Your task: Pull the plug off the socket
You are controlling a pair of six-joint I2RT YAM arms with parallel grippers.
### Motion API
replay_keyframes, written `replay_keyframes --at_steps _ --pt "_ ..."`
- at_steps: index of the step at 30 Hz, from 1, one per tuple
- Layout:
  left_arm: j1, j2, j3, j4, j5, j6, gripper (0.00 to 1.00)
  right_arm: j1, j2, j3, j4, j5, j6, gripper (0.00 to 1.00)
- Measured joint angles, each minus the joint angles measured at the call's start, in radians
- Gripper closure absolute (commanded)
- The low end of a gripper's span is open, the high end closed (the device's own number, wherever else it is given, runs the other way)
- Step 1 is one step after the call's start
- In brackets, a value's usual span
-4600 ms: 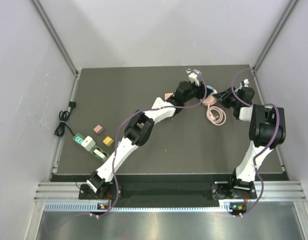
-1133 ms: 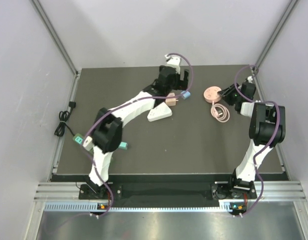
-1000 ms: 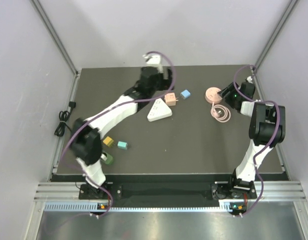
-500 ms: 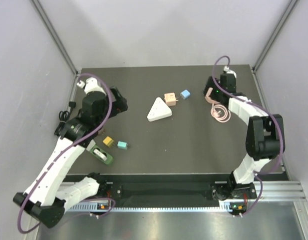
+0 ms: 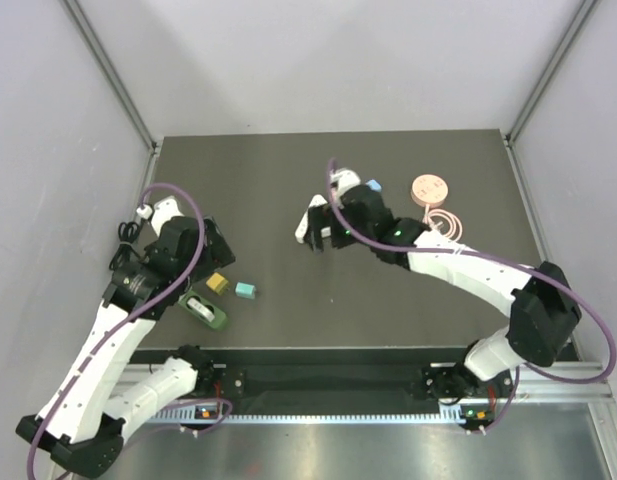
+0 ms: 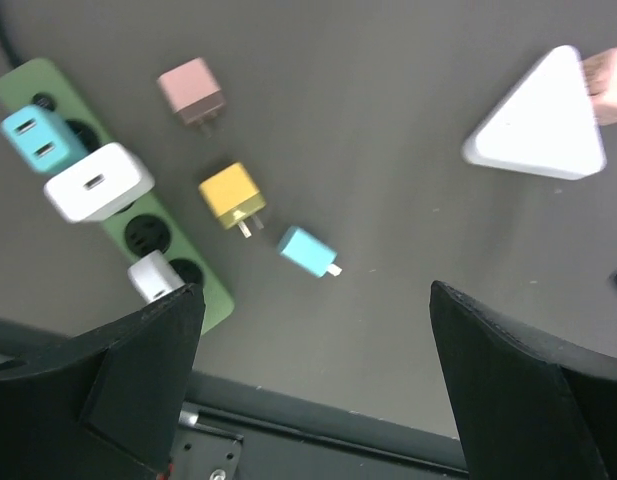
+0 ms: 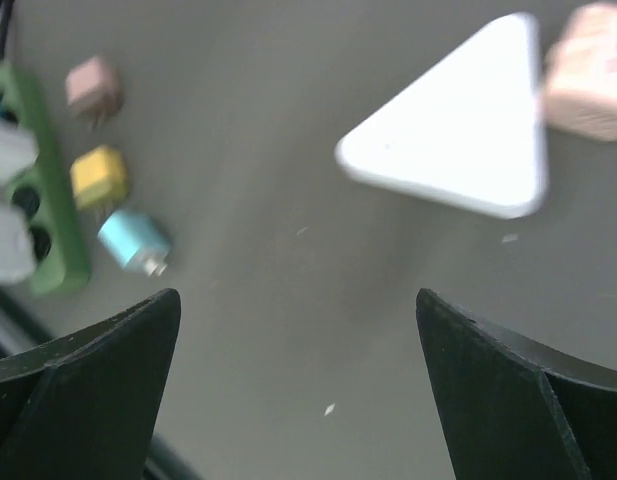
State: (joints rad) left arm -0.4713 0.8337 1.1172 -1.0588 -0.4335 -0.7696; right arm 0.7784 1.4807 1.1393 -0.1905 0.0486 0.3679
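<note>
Blue cube plug [image 5: 372,186] lies loose on the dark counter [image 5: 288,330] in the overhead view, near the pink round socket [image 5: 429,187] but apart from it. A pink coiled cable [image 5: 446,222] lies just in front of that socket. The right gripper [image 5: 323,238] hangs over a white triangular adapter [image 5: 310,222] mid-counter. At the left, the left arm [image 5: 138,290] covers most of a green socket strip [image 5: 213,318]. A yellow cube charger [image 5: 217,283] and a light blue cube charger [image 5: 245,291] lie just beside the strip.

Left wrist view: the left gripper [image 6: 313,300] is spread wide and holds nothing. Below it the strip carries a teal plug [image 6: 38,140], a white square plug [image 6: 96,182] and a small white plug [image 6: 153,275]. A pink cube charger [image 6: 191,92] lies loose nearby.

Right wrist view: the right gripper is spread wide and empty above bare counter. The white triangle lies ahead with another pink cube [image 7: 588,85] at its corner; whether they are joined I cannot tell.
</note>
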Motion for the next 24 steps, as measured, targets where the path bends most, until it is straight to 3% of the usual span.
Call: replay_keyframes --at_steps 5,9,17,20,24 --pt "0.018 0.097 0.04 -0.077 -0.039 -0.018 0.01 0.189 0.063 0.036 -0.048 0.0 -0.033 0.0" --pt "0.126 0.203 0.048 -0.084 -0.03 0.011 0.02 0.292 0.112 0.06 -0.061 -0.027 -0.054 0.0" --pt "0.515 0.275 0.032 -0.069 0.102 0.111 0.02 0.314 0.164 0.093 -0.065 -0.117 -0.088 0.0" --pt "0.599 0.288 0.002 -0.069 0.13 0.117 0.02 0.321 0.199 0.137 -0.048 -0.15 -0.104 0.02" --pt "0.666 0.257 -0.03 -0.067 0.127 0.119 0.02 0.349 0.296 0.235 -0.018 -0.162 -0.108 0.14"
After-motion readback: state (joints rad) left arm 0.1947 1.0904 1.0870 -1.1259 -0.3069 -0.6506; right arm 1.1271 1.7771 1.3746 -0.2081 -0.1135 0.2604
